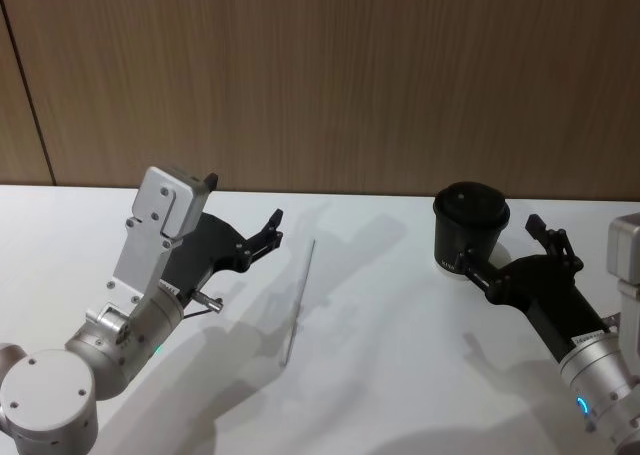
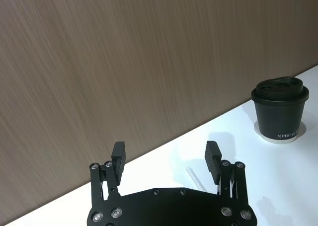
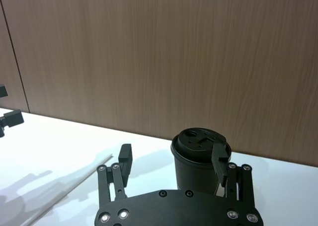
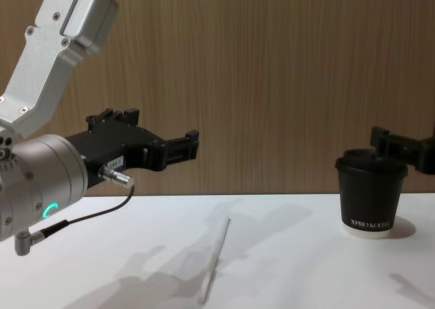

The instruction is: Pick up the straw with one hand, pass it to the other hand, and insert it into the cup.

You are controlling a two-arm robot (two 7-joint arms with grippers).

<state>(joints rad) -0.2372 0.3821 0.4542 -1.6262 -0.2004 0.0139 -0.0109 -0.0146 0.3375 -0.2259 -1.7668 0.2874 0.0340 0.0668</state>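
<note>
The white straw (image 1: 299, 300) lies flat on the table, also seen in the chest view (image 4: 216, 258), with its tip below the left fingers (image 2: 194, 178). My left gripper (image 1: 272, 227) hangs open above the table just left of the straw (image 4: 192, 142) (image 2: 165, 154), holding nothing. The black lidded cup (image 1: 470, 220) stands upright at the far right (image 4: 370, 200) (image 2: 279, 112) (image 3: 198, 154). My right gripper (image 1: 500, 241) is open close by the cup's near right side at lid height (image 4: 408, 149) (image 3: 171, 156), gripping nothing.
A wood-panelled wall (image 1: 330, 75) runs along the table's far edge. A thin black cable with a metal plug (image 4: 112, 176) hangs from the left wrist. The white tabletop (image 1: 390, 355) between straw and cup is bare.
</note>
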